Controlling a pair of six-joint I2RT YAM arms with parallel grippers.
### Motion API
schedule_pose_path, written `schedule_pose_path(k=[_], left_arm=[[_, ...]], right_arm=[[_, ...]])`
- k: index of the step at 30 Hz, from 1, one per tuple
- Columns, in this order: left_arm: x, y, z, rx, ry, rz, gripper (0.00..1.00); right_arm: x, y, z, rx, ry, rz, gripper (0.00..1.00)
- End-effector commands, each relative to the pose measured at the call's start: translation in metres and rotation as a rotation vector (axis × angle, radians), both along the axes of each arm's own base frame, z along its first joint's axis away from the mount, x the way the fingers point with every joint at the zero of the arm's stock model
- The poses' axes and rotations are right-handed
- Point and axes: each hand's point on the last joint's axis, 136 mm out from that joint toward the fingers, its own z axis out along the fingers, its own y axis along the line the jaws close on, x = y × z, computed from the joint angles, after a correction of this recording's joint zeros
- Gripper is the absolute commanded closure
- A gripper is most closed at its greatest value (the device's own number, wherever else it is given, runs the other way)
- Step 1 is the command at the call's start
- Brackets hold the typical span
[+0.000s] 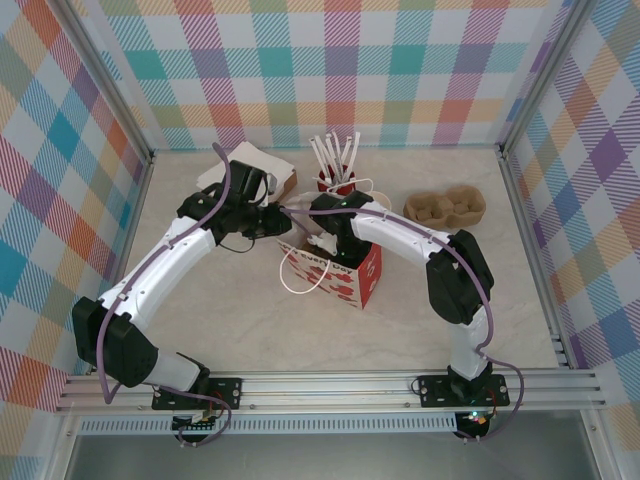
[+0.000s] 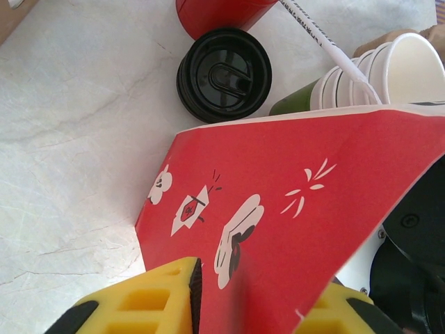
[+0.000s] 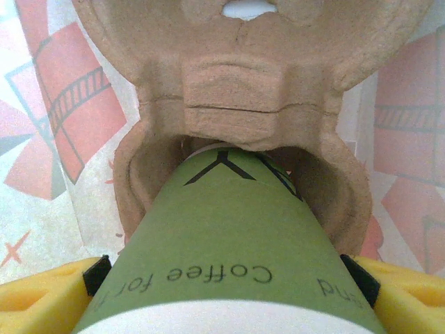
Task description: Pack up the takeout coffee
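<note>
Green coffee cup [image 3: 229, 257] is between the pads of the right hand [image 3: 226, 299], with its base pushed into a socket of the pulp carrier [image 3: 236, 104]. The carrier sits inside the paper bag [image 1: 365, 278], at the middle of the tabletop [image 1: 200, 310]. I judge that the step in hand is seating this cup in the carrier. Next the cup should go straight down until it sits firm. Only then should the hand let go and rise without catching the bag's rim. The right hand is spread wide but grasps the cup, both pads against its wall. The left hand [image 2: 243, 309], at 10 o'clock of the bag, is clenched on the bag's red wall and holds the mouth open. Spare cups [image 2: 379, 69] and a black lid [image 2: 224, 75] stand just beyond the bag, at 12 o'clock.
</note>
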Motion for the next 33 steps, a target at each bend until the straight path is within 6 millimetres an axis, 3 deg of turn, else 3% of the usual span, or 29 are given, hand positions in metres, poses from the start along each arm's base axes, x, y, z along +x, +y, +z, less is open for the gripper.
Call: schedule_pose_path(k=[1, 12, 17, 21, 33], left_arm=[[-0.001, 0.001, 0.009, 0.001, -0.015, 0.007, 0.79], [-0.008, 0.001, 0.031, 0.004, -0.049, -0.004, 0.80], [-0.009, 0.001, 0.035, 0.012, -0.057, -0.003, 0.67], [-0.010, 0.005, 0.043, 0.016, -0.076, 0.005, 0.66], [-0.016, 0.003, 0.043, 0.014, -0.067, -0.022, 0.87]], right_arm=[[-0.005, -0.003, 0.015, 0.006, 0.006, -0.019, 0.33], [-0.007, 0.000, 0.028, 0.034, 0.008, -0.027, 0.33], [-0.012, 0.005, 0.023, 0.064, 0.034, -0.038, 0.33], [-0.014, 0.004, 0.019, 0.061, 0.043, -0.044, 0.33], [-0.011, -0.004, 0.028, 0.021, 0.016, -0.050, 0.33]])
